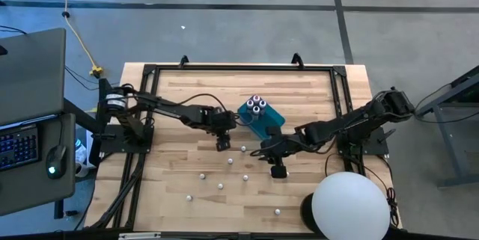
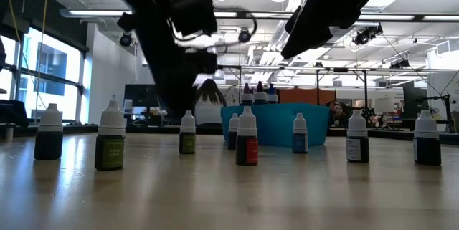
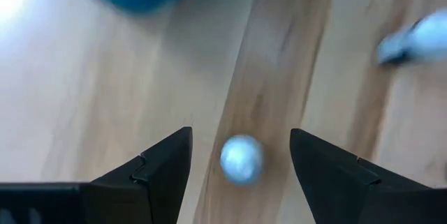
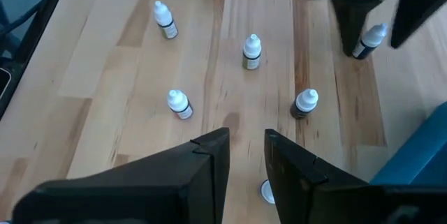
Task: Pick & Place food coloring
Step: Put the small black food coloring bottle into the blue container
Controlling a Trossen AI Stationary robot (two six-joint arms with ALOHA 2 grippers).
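Observation:
Several tiny food coloring bottles with white caps stand upright and scattered on the wooden table (image 1: pixel 172 90). A few more with dark tops (image 1: pixel 255 105) stand in the teal box (image 1: pixel 263 119). My left gripper (image 1: pixel 222 144) hangs open just near-left of the box, pointing steeply down. One white-capped bottle (image 3: pixel 242 158) stands between its fingers, touching neither. My right gripper (image 1: pixel 278 170) (image 4: pixel 246 161) hovers near-right of the box, its fingers only a narrow gap apart with bare table between them. A white cap (image 4: pixel 267 191) shows just below its fingertips.
Loose bottles (image 1: pixel 230 161) (image 1: pixel 245 177) (image 1: pixel 200 174) (image 1: pixel 277 211) dot the table's near half, and in the low view they stand in a row (image 2: pixel 247 137). A white dome (image 1: pixel 350 206) sits at the near right corner. A black frame (image 1: pixel 239 67) rims the table.

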